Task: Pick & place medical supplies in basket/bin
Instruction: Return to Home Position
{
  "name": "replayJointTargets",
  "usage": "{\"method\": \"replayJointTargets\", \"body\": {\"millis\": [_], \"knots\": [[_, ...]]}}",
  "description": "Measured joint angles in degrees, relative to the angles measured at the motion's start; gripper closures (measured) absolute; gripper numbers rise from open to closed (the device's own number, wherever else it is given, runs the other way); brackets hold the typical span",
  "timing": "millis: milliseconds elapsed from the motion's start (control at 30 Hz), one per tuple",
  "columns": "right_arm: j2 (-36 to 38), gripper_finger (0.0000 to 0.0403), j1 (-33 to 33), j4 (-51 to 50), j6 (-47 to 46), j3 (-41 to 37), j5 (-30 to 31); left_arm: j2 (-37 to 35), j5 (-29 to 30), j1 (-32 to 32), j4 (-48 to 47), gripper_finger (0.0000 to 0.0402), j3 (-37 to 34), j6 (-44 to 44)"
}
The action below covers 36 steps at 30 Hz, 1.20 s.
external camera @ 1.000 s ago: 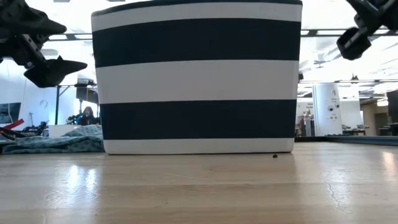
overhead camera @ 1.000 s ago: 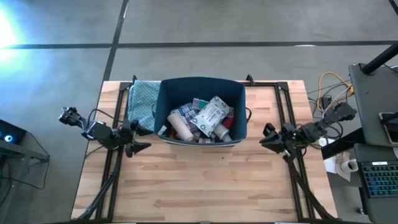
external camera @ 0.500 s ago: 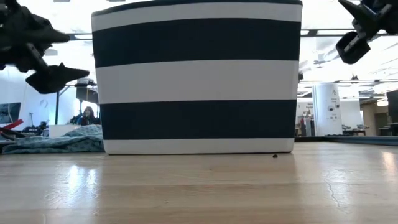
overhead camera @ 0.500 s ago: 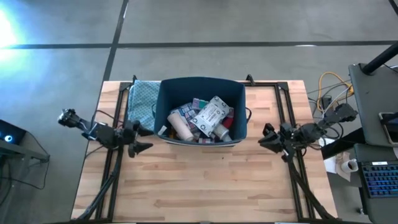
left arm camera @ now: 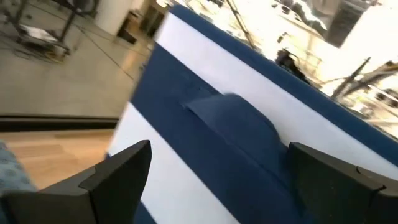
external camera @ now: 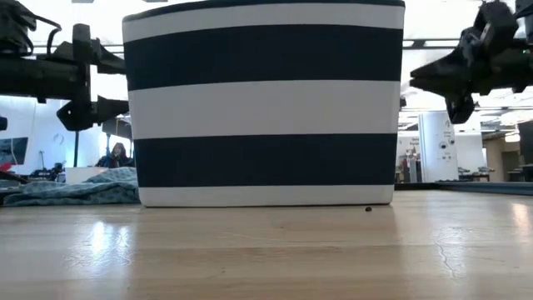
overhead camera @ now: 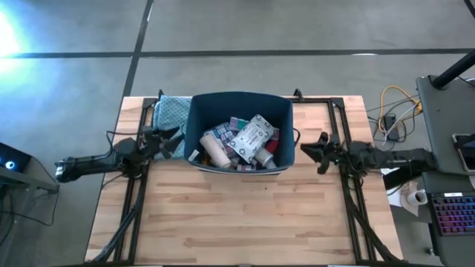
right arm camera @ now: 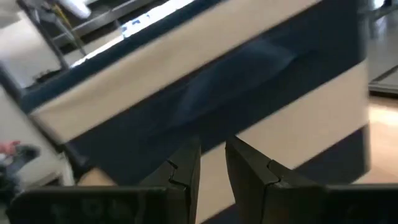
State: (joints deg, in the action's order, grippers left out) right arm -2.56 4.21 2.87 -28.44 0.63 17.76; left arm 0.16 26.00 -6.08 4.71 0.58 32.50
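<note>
The navy bin [overhead camera: 241, 98] with white stripes [external camera: 262, 108] stands on the table's far middle. The medical supplies [overhead camera: 249, 141] lie heaped inside it: printed packets, white bottles and small boxes. My left gripper [overhead camera: 174, 141] hangs level just off the bin's left wall. It is open, and its fingers [left arm camera: 124, 171] frame the wall's flap handle [left arm camera: 233, 115] without touching. My right gripper [overhead camera: 318, 150] points level at the bin's right wall [right arm camera: 217, 93]. It is shut to a narrow slit [right arm camera: 212, 152] and stays clear of the wall.
A blue patterned cloth [overhead camera: 169, 119] lies crumpled on the table against the bin's left wall, under my left gripper. Black frame rails [overhead camera: 343, 133] run along both table sides. Bare wood [overhead camera: 237, 215] spreads on the near half. A person [external camera: 117, 156] sits far off in the room.
Both arms have stretched out level and turned their grippers toward the bin. The left gripper has moved toward the far edge and the bin's left wall. The right gripper has dropped and drawn closer to the bin's right wall. The bin and supplies have stayed put.
</note>
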Motion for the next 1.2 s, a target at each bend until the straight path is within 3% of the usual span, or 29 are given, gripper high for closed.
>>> {"method": "replayJointTargets", "body": {"millis": [133, 567, 1200], "knots": [[-1.79, 0.0335, -4.77, -0.29, 2.35, -0.03, -1.58, 0.00, -0.06, -1.36, 0.20, 0.0050, -0.02, -0.01], [-8.21, 0.0335, -4.14, -0.34, 2.53, -0.03, -1.88, -0.02, 0.02, 0.15, -0.26, 0.0050, -0.02, 0.01], [-5.30, 0.0335, -4.13, -0.14, 2.50, -0.06, -1.68, -0.02, 0.02, 0.40, -0.33, 0.0050, -0.07, 0.00]]}}
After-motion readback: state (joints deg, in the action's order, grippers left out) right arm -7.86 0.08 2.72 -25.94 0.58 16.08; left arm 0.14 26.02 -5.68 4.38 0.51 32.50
